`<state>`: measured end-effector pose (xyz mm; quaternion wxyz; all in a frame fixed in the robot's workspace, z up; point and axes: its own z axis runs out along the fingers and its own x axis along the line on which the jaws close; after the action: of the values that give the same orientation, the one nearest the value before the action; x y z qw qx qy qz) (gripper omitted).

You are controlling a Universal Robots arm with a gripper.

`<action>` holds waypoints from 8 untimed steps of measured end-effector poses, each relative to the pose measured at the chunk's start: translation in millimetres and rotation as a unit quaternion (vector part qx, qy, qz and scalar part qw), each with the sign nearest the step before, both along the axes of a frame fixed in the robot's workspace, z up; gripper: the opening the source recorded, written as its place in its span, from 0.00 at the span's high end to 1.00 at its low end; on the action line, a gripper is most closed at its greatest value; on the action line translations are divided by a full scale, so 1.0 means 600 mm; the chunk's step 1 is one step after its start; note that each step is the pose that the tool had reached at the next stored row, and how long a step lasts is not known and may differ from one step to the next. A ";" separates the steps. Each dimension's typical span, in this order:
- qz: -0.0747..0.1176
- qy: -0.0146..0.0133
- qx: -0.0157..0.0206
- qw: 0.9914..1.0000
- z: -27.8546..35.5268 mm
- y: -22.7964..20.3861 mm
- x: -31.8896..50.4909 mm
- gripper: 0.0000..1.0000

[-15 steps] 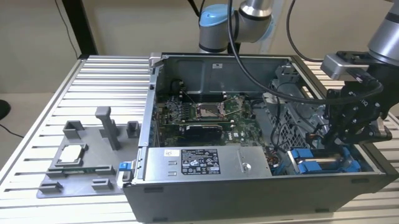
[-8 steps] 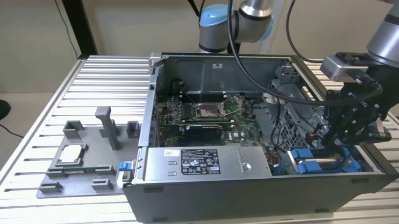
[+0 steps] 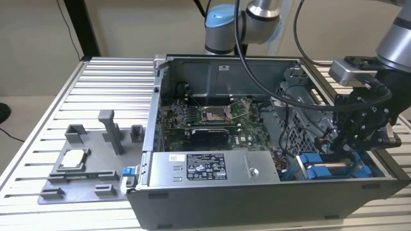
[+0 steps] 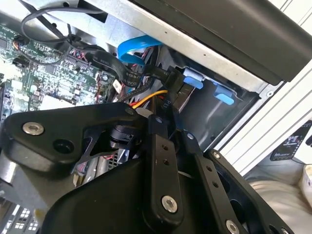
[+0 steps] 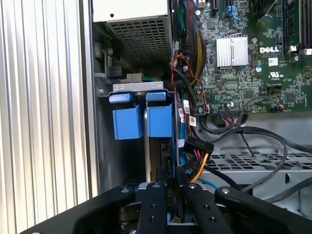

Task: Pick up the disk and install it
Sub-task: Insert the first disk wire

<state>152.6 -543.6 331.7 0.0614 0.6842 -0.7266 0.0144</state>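
The disk (image 3: 334, 169) sits low in the drive bay at the front corner of the open computer case, on the exterior view's right. It shows as a silver strip between blue bracket parts. In the first wrist view its blue bracket tabs (image 5: 160, 122) stand at the bay's far end, and a thin blue edge runs back between my fingers. My gripper (image 3: 356, 149) reaches down into the bay. In both wrist views the gripper (image 5: 173, 197) (image 4: 173, 124) has its black fingers (image 5: 155, 207) drawn close together on the disk's near end.
Black, red and yellow cables with a connector (image 5: 197, 146) hang right beside the bay. The motherboard (image 3: 212, 118) and the silver power supply box (image 3: 209, 166) lie further inside the case. A grey fixture plate (image 3: 83, 166) with a small silver chip rests on the slatted table at the exterior view's left.
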 end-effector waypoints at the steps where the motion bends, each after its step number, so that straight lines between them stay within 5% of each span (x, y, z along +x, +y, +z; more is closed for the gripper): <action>1: 0.000 0.000 0.000 1.000 0.000 0.0000 0.000 1.00; 8: 0.000 0.000 0.000 1.000 -0.001 0.0000 0.000 1.00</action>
<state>152.5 -543.6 331.2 0.0612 0.6842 -0.7266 0.0141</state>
